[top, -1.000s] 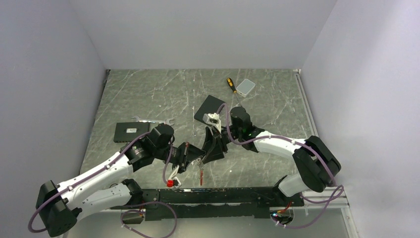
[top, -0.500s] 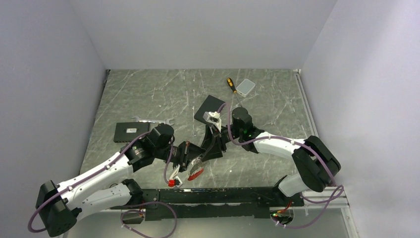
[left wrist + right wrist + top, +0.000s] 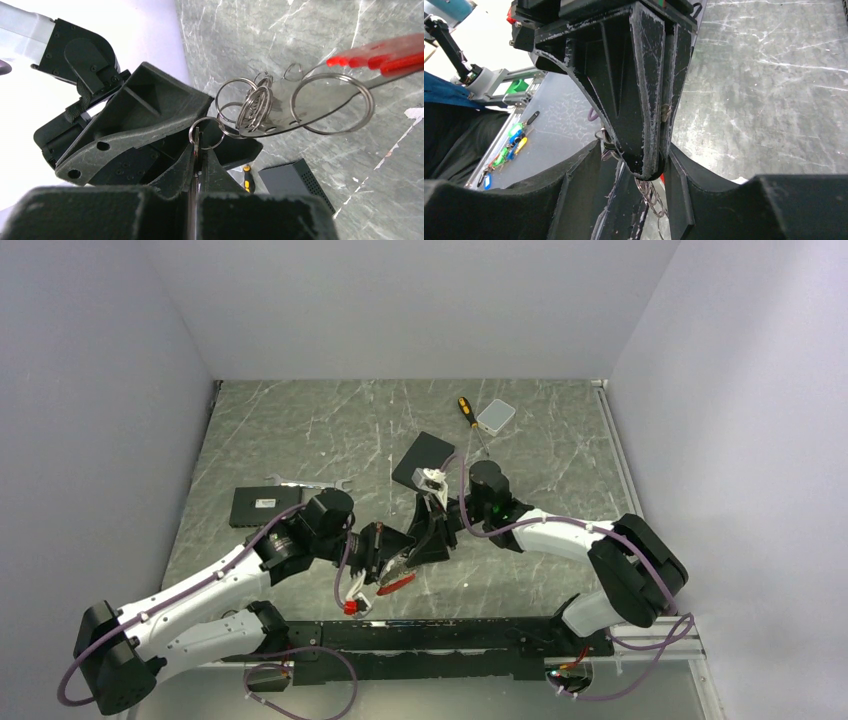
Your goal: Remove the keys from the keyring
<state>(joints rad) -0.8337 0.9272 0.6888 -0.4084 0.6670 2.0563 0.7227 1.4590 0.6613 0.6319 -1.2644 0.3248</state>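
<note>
The keyring (image 3: 255,106) is a bunch of linked metal split rings with a flat silvery plate (image 3: 292,120) and a red tag (image 3: 385,52). It hangs in the air between both grippers. The red tag shows in the top view (image 3: 396,585). My left gripper (image 3: 200,145) is shut on a thin silvery key held edge-on, with a small ring (image 3: 206,134) through its top. My right gripper (image 3: 634,150) is open, its fingers either side of the left gripper's tip; rings (image 3: 650,196) dangle below. In the top view the left gripper (image 3: 386,558) and right gripper (image 3: 424,540) meet. No black-headed key shows.
A long silver wrench (image 3: 310,483) and a black box (image 3: 262,506) lie left of the arms. A black pad (image 3: 430,453) lies behind the right gripper. A yellow-and-black screwdriver (image 3: 465,408) and a small white box (image 3: 496,416) are at the back.
The red tag hung straight down a second ago; it has swung up to a slant below the grippers. Both grippers stay pressed close together, barely shifted.
</note>
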